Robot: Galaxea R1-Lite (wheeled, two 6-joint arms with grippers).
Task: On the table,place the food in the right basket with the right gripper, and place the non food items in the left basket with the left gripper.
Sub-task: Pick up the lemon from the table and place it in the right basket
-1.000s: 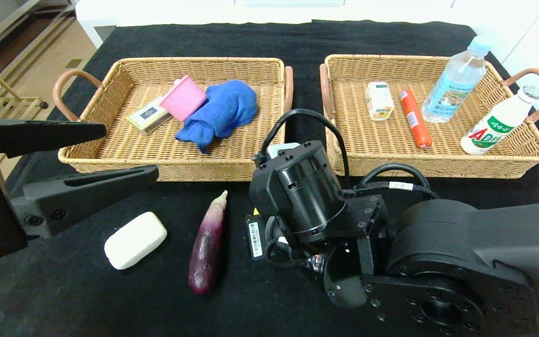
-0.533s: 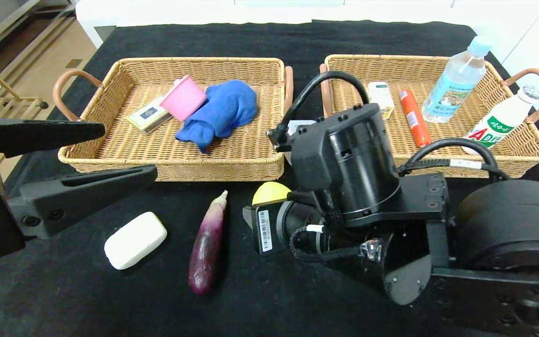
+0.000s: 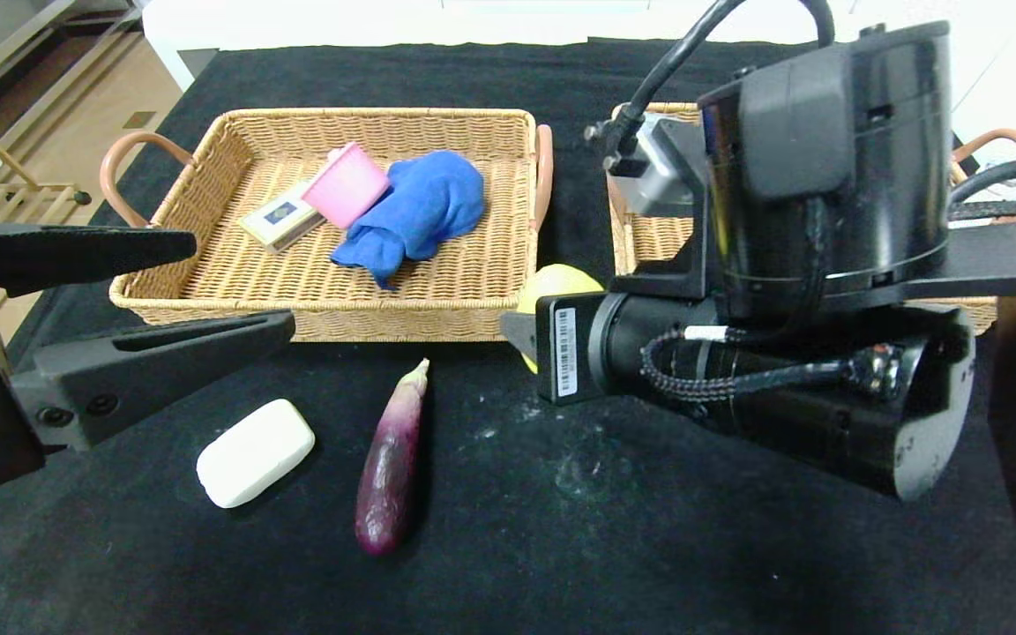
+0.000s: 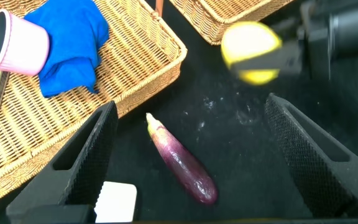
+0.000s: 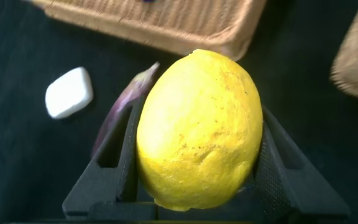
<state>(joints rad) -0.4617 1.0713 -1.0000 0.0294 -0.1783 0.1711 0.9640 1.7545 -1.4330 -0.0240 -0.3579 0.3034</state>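
Observation:
My right gripper (image 5: 194, 134) is shut on a yellow lemon (image 5: 197, 127) and holds it above the table, between the two baskets in the head view (image 3: 556, 284). A purple eggplant (image 3: 392, 459) and a white soap bar (image 3: 255, 451) lie on the black table in front of the left basket (image 3: 323, 319). My left gripper (image 3: 243, 282) is open and empty, above the table's left front; the eggplant (image 4: 182, 162) lies below and between its fingers. The right basket (image 3: 649, 238) is mostly hidden by my right arm.
The left basket holds a pink cup (image 3: 345, 185), a blue cloth (image 3: 420, 212) and a small card box (image 3: 279, 216). The right arm's wrist (image 3: 817, 176) fills the right of the head view. Pale smudges mark the cloth where the lemon lay.
My right gripper has risen from the table with the lemon in it and moved back and right toward the right basket. The left arm, eggplant and soap have not moved.

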